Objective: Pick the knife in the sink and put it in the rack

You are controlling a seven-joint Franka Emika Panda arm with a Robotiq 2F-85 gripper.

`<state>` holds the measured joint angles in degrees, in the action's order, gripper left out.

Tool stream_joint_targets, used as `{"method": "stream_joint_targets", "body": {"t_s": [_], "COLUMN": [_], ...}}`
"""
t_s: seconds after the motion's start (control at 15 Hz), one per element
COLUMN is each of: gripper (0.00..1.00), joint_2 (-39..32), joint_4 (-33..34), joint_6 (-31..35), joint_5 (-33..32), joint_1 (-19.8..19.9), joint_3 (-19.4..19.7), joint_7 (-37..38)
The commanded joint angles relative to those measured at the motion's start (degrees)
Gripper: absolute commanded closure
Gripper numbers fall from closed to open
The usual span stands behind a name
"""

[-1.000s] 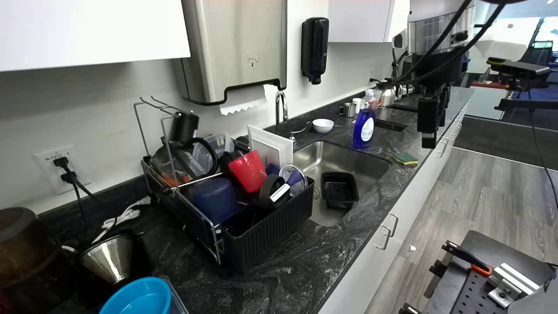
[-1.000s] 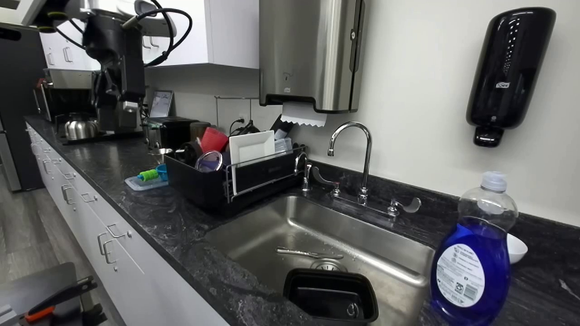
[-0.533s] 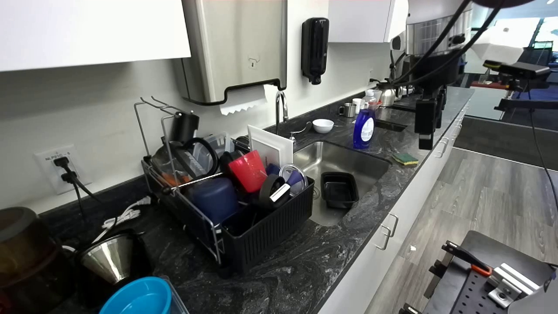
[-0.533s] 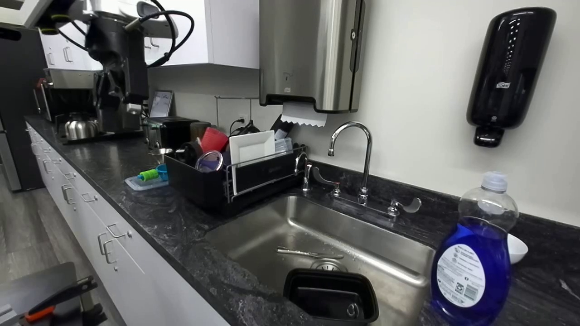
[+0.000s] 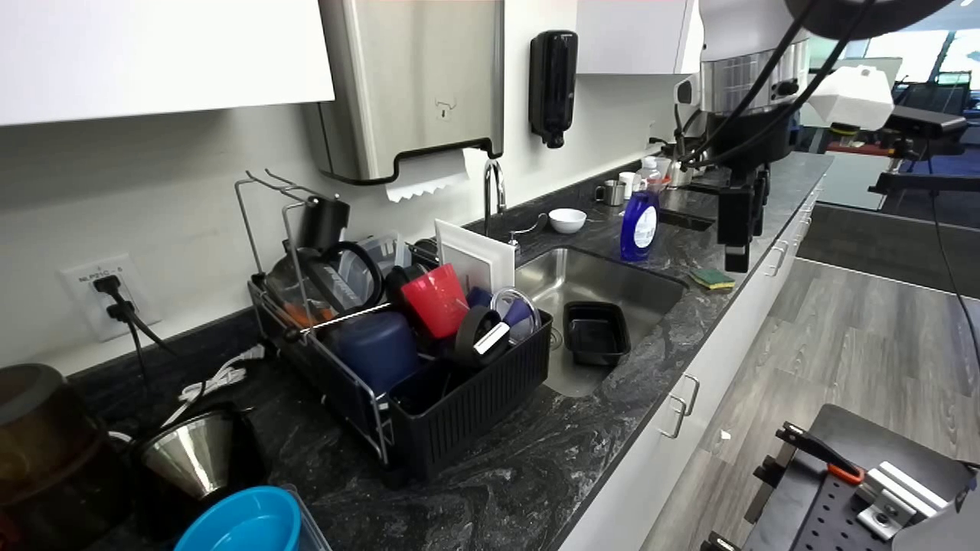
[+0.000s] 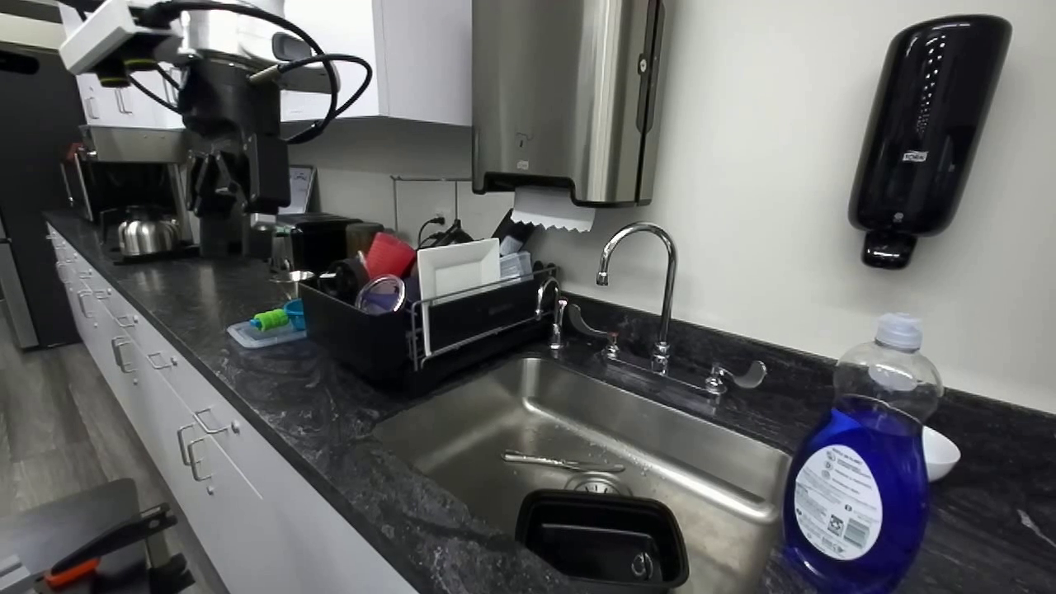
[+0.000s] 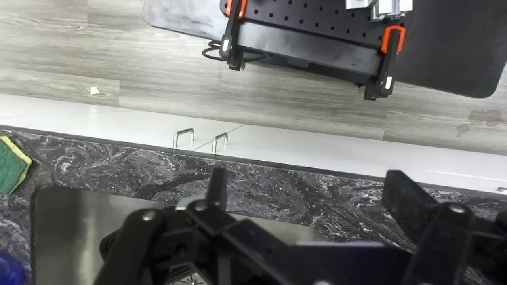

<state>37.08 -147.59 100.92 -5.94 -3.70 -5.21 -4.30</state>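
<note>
The knife (image 6: 564, 463), slim and silvery, lies flat on the floor of the steel sink (image 6: 462, 421), just beside the drain (image 6: 598, 487); whether knife and drain touch cannot be told. A black rectangular tub (image 6: 602, 536) sits open side up in the sink, in front of the drain in an exterior view. The gripper (image 7: 307, 178) is raised, well apart from the knife; the wrist view records its two fingers spread wide, with the speckled bench (image 5: 536, 459) visible between their tips. The rack (image 6: 487, 322) stands on the bench at one side of the sink and holds a white square plate (image 6: 458, 268), set on edge and tilted, a red cup (image 5: 435, 300) leaning at an angle, and a dark blue vessel (image 5: 379, 352). A curved chrome faucet (image 6: 667, 297) rises at the back of the sink. On the bench near the sink, a bottle of blue liquid (image 6: 866, 487) stands upright close to a white bowl (image 5: 566, 221), while a green and yellow sponge (image 5: 710, 278) lies flat. On the wall (image 6: 759, 165) above hang a steel paper towel dispenser (image 6: 569, 99), a strip of paper (image 6: 554, 208) protruding from its lower edge, and a black dispenser (image 6: 932, 132).
</note>
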Motion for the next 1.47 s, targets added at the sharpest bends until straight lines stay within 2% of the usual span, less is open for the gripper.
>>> {"method": "stream_joint_targets", "body": {"t_s": [0.0,0.2,0.67,1.0,1.4], "gripper": [0.00,0.00,0.00,0.00,0.00], "joint_2": [0.0,-2.1,-12.9,-20.4,-30.9], "joint_4": [0.1,0.0,-0.2,0.9,6.9], "joint_6": [-0.1,1.7,13.4,21.8,26.9], "joint_5": [-0.3,-0.6,-0.4,1.2,1.3], "joint_1": [-0.7,-0.4,-0.6,-0.8,0.0], "joint_3": [0.6,0.8,3.5,7.3,9.5], "joint_7": [0.3,0.5,-5.0,-19.2,-30.9]}}
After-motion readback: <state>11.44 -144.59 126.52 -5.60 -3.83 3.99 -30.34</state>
